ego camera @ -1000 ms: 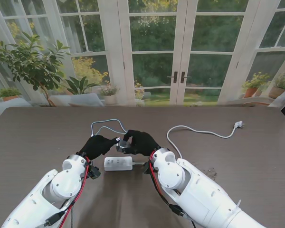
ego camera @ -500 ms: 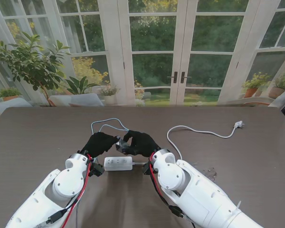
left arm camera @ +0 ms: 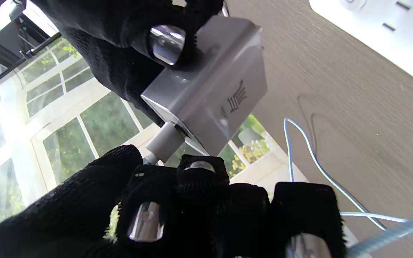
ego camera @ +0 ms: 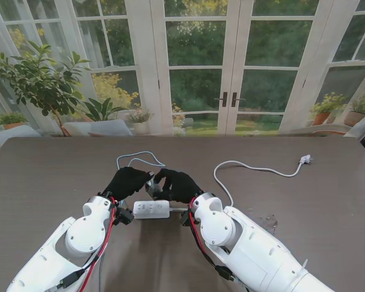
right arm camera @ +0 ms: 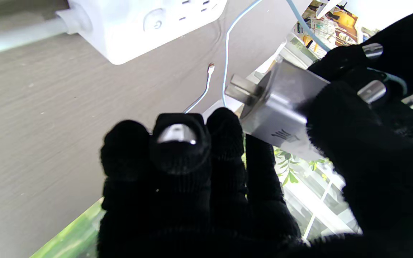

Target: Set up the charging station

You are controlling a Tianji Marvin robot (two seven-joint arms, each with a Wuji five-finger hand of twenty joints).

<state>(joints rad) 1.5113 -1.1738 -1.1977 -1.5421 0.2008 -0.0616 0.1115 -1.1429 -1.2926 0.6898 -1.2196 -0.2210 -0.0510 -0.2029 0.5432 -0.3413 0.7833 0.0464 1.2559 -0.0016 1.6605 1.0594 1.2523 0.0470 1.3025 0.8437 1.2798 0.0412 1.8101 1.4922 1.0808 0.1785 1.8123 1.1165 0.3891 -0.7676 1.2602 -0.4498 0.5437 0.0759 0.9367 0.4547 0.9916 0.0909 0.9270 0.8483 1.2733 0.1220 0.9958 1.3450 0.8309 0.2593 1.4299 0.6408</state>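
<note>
A white power strip (ego camera: 151,209) lies on the brown table, just nearer to me than my two black-gloved hands. They meet over it around a small grey charger (ego camera: 151,187). My right hand (ego camera: 177,184) pinches the charger (right arm camera: 281,107) between thumb and fingers, its prongs (right arm camera: 240,91) bare and tilted toward the strip (right arm camera: 138,21). My left hand (ego camera: 129,181) is closed at the white connector (left arm camera: 163,141) plugged into the charger (left arm camera: 213,89). The thin pale-blue cable (ego camera: 137,157) loops away on the table behind the hands.
The strip's thick white cord (ego camera: 255,168) curves off to the right and ends in a plug (ego camera: 305,160) near the far right edge. A few tiny bits (ego camera: 271,220) lie by my right forearm. Glass doors and plants stand beyond the table's far edge.
The left hand has risen a little and the right has drifted slightly left. The charger still shows between the hands in the stand view.
</note>
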